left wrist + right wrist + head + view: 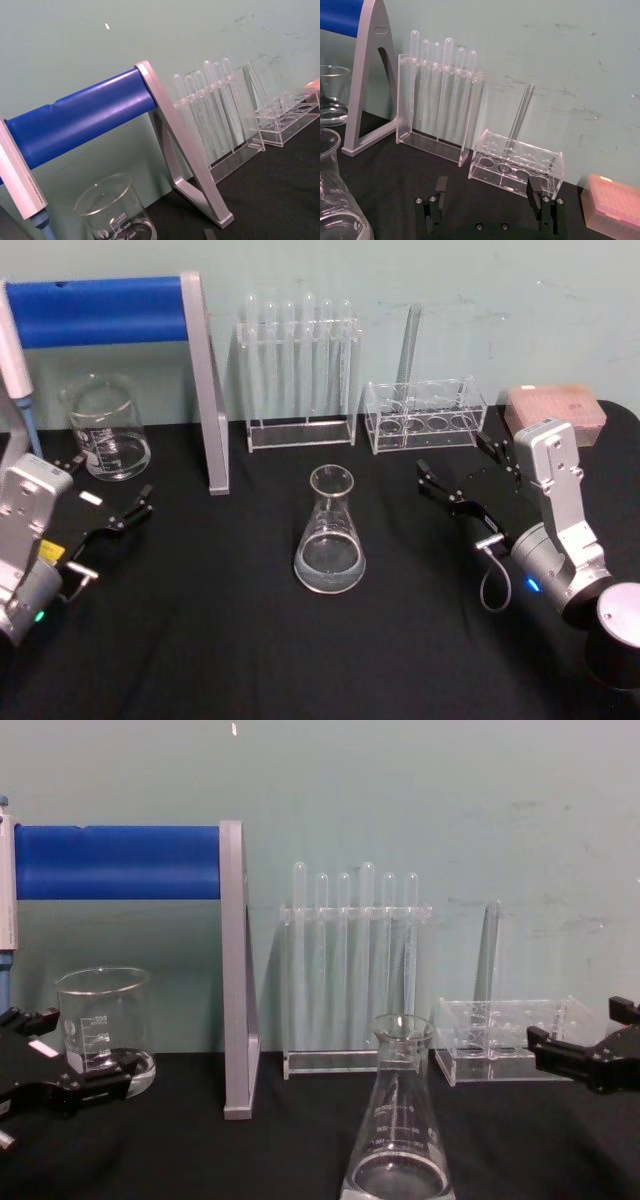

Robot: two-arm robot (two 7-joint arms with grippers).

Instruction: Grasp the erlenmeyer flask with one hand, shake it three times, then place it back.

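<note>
The right gripper (pixel 462 475) hangs wide open well away from the erlenmeyer flask's (pixel 329 533) right side, not touching it, while the left gripper (pixel 100 495) sits open and parked near the beaker (pixel 106 427). The flask stands upright mid-table, in front of the test tube rack (pixel 299 375). I'd say come in level and clamp the narrow neck squarely, since glass slips and shaking will test that grip.

Black table (pixel 220 640) carries flask (pixel 329 535), beaker (pixel 105 428), racks (pixel 298 375).

One erlenmeyer flask (pixel 330 538), one beaker (pixel 106 428), two clear racks (pixel 300 375) (pixel 424 415), one pink box (pixel 556 411), two tools (pixel 110 502) (pixel 462 478)
</note>
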